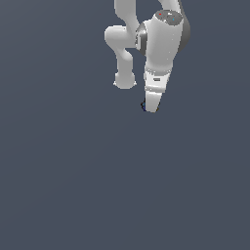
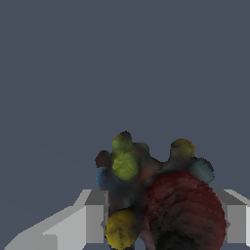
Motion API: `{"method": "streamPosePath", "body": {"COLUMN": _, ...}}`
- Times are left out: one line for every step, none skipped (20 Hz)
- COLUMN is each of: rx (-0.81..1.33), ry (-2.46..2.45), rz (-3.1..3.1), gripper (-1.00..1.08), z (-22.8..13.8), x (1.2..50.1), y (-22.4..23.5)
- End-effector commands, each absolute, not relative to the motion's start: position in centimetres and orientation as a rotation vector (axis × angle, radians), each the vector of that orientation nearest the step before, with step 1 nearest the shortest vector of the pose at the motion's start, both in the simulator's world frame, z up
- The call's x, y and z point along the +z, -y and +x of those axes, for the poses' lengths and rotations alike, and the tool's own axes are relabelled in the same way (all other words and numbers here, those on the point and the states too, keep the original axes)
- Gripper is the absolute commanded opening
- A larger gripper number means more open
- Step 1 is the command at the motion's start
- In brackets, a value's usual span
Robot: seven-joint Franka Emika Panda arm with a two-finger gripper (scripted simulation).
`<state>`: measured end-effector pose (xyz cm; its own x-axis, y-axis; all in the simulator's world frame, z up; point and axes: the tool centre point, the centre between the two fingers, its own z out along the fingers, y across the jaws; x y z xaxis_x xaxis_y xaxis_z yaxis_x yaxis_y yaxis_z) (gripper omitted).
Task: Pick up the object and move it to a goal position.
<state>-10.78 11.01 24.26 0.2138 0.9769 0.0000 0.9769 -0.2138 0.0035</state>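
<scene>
I see my arm (image 1: 158, 44) coming down from the upper edge of the exterior view, its white links folded at an elbow that sits toward that view's left of the wrist. The wrist housing points downward and tapers into the gripper (image 1: 151, 106), which hangs at the lowest point of the arm. In the wrist view my two pale grey fingers (image 2: 93, 222) stand on either side of the object (image 2: 161, 195), one at each flank, pressed up against it. The jaws are closed onto the lumpy thing, which fills the gap between them. From the exterior view only a dark sliver shows beside the fingertips.
</scene>
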Motion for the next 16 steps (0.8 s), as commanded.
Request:
{"method": "streamPosePath", "body": {"rx": 0.004, "ry": -1.969, "rz": 2.446, "gripper": -1.00, "z": -11.2, "x": 26.9, "y": -11.9}}
{"method": "streamPosePath", "body": {"rx": 0.004, "ry": -1.969, "rz": 2.446, "gripper": -1.00, "z": -11.3, "x": 27.9, "y": -12.3}}
{"method": "streamPosePath", "body": {"rx": 0.004, "ry": -1.970, "rz": 2.446, "gripper": -1.00, "z": -11.4, "x": 28.9, "y": -12.7}}
{"method": "streamPosePath", "body": {"rx": 0.004, "ry": -1.970, "rz": 2.446, "gripper": -1.00, "z": -11.5, "x": 29.9, "y": -13.0}}
{"method": "streamPosePath", "body": {"rx": 0.003, "ry": -1.970, "rz": 2.447, "gripper": -1.00, "z": -11.7, "x": 30.9, "y": -13.4}}
{"method": "streamPosePath", "body": {"rx": 0.003, "ry": -1.970, "rz": 2.447, "gripper": -1.00, "z": -11.8, "x": 31.9, "y": -13.7}}
{"method": "streamPosePath", "body": {"rx": 0.003, "ry": -1.970, "rz": 2.447, "gripper": -1.00, "z": -11.9, "x": 32.9, "y": -14.1}}
{"method": "streamPosePath", "body": {"rx": 0.003, "ry": -1.970, "rz": 2.447, "gripper": -1.00, "z": -12.0, "x": 33.9, "y": -14.4}}
{"method": "streamPosePath", "body": {"rx": 0.003, "ry": -1.970, "rz": 2.447, "gripper": -1.00, "z": -12.1, "x": 34.9, "y": -14.7}}
{"method": "streamPosePath", "body": {"rx": 0.002, "ry": -1.969, "rz": 2.448, "gripper": -1.00, "z": -12.2, "x": 35.9, "y": -15.1}}
{"method": "streamPosePath", "body": {"rx": 0.002, "ry": -1.969, "rz": 2.448, "gripper": -1.00, "z": -12.3, "x": 36.8, "y": -15.4}}
{"method": "streamPosePath", "body": {"rx": 0.002, "ry": -1.969, "rz": 2.448, "gripper": -1.00, "z": -12.3, "x": 37.7, "y": -15.7}}
{"method": "streamPosePath", "body": {"rx": 0.001, "ry": -1.968, "rz": 2.449, "gripper": -1.00, "z": -12.4, "x": 38.5, "y": -15.9}}
{"method": "streamPosePath", "body": {"rx": 0.001, "ry": -1.968, "rz": 2.449, "gripper": -1.00, "z": -12.5, "x": 39.2, "y": -16.2}}
{"method": "streamPosePath", "body": {"rx": 0.001, "ry": -1.968, "rz": 2.449, "gripper": -1.00, "z": -12.5, "x": 39.9, "y": -16.4}}
{"method": "streamPosePath", "body": {"rx": 0.001, "ry": -1.967, "rz": 2.449, "gripper": -1.00, "z": -12.5, "x": 40.6, "y": -16.7}}
